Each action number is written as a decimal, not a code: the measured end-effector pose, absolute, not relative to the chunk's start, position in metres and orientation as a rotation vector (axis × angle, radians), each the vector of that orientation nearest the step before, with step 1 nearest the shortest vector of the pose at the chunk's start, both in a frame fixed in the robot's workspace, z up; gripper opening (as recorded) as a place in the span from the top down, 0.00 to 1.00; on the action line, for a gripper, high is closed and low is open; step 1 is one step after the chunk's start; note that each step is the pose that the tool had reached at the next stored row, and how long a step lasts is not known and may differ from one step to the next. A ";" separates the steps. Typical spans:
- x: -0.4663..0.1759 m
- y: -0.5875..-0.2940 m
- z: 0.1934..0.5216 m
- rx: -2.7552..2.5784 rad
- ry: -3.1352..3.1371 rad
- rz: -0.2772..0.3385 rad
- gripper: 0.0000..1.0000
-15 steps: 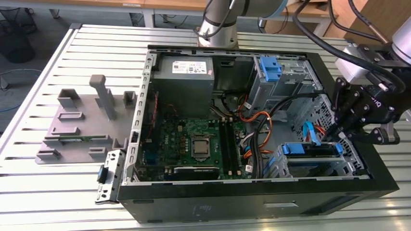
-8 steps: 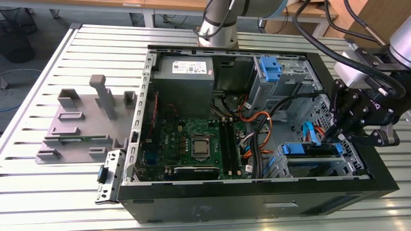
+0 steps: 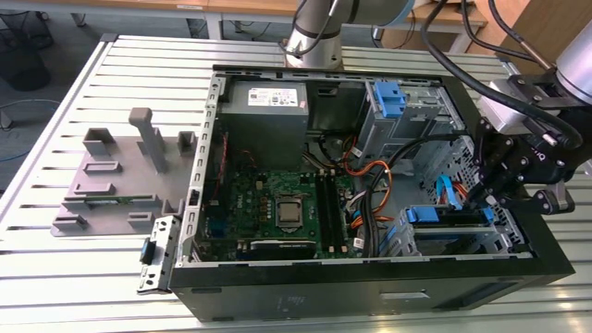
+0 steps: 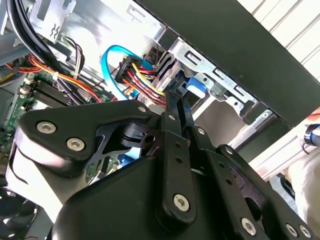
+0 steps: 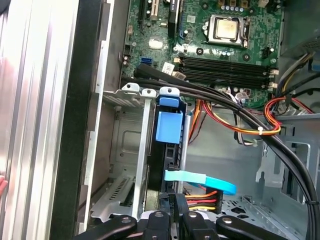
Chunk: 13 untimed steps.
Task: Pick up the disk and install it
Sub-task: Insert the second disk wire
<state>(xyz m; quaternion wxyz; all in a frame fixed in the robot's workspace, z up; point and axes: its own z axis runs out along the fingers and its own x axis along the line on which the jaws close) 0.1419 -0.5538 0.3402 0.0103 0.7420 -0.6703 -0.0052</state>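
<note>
step: install, seating | disk [image 5: 167,150] upright in drive cage [image 5: 131,150] slot | gripper [image 4: 172,95] fingers together on its edge | next: judged straight push home

disk [image 5: 169,150] in drive cage [image 5: 125,145] | cage inside computer case [image 3: 277,295]

The arm [image 3: 555,83] reaches down at the exterior view's right, gripper [image 3: 518,191] jaws drawn together.
</note>
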 end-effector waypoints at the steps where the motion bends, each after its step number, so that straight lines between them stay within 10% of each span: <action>1: 0.141 -0.554 0.340 2.320 -2.090 -0.014 0.84; 13: 0.132 -0.554 0.339 2.351 -2.101 0.041 0.84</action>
